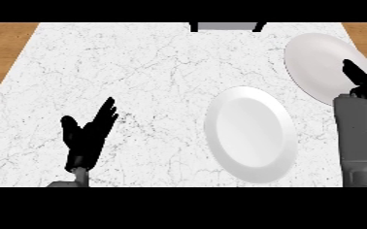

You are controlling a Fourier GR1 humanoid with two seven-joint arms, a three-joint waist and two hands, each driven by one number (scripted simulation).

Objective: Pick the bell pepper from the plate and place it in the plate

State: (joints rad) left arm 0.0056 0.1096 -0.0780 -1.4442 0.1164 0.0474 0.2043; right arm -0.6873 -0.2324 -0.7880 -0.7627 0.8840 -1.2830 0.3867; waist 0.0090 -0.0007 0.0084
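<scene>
Although the task names a pepper, none shows anywhere: both plates look bare. Near plate [249,133], white, sits right of centre on the surface [143,68], which is white marble with grey veins. Far plate [312,58], also white, lies at upper right, apart from the near one and partly covered at its right side. Right hand [353,77] is over the far plate's right rim, with only a small black part showing above the grey forearm [351,136]. Cannot tell whether it is open or closed, or whether it has hold of anything. If the pepper is on that plate, the hand or the view's edge hides it, so its place cannot be told. Left hand [87,136] rests at lower left, fingers [106,112] straight and spread, pointing up, holding nothing, well apart from both plates.

Handling, as judgement: a pepper should be light, hollow and stiff-walled, with waxy skin that can slip. It is not fragile, but it can bruise or roll on its lobes. Best hold is likely across the widest part of the body, thumb opposite fingers, not by the stem. Colour, shape and pose cannot be described, as it is not visible. Stage is likely the pick, with nothing yet on the near plate.
</scene>
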